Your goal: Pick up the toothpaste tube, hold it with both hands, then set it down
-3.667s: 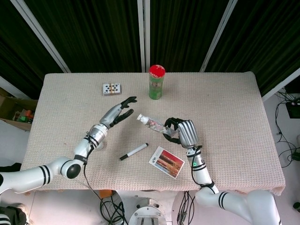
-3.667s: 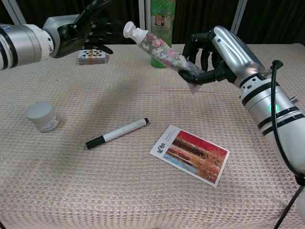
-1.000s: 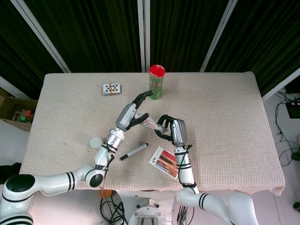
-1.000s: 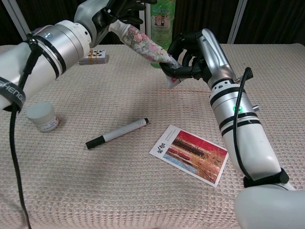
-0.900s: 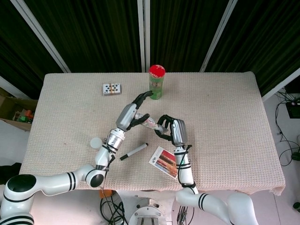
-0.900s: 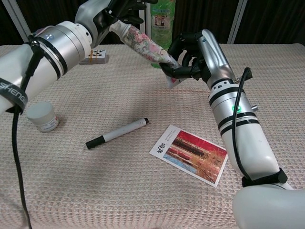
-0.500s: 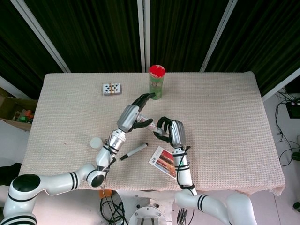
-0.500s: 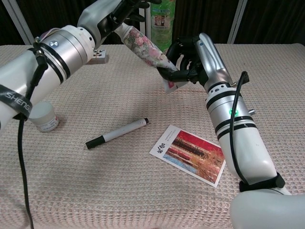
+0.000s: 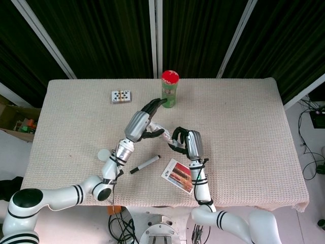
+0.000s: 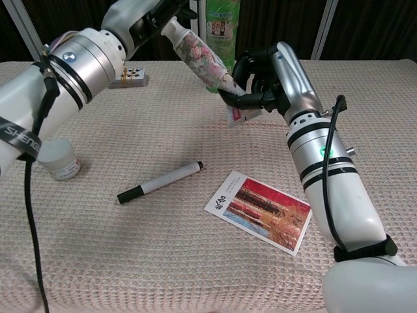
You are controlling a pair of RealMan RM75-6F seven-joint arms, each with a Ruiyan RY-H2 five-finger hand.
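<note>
The toothpaste tube (image 10: 203, 60) has a floral print and a white cap. It is held in the air over the middle of the table, tilted with the cap end up and to the left. My left hand (image 10: 151, 14) grips the cap end from the left. My right hand (image 10: 266, 79) curls around the flat crimped end at the lower right. In the head view the tube (image 9: 163, 133) spans the short gap between the left hand (image 9: 143, 123) and the right hand (image 9: 186, 143).
A black-capped white marker (image 10: 159, 182) and a red picture postcard (image 10: 264, 212) lie on the cloth below the hands. A small white jar (image 10: 57, 160) stands at the left. A card deck (image 9: 121, 96) and a green canister with a red lid (image 9: 169, 89) stand at the back.
The left hand came in from the left and took the cap end of the tube held by the right hand. In the last half second the tube tilted steeper and both hands shifted slightly.
</note>
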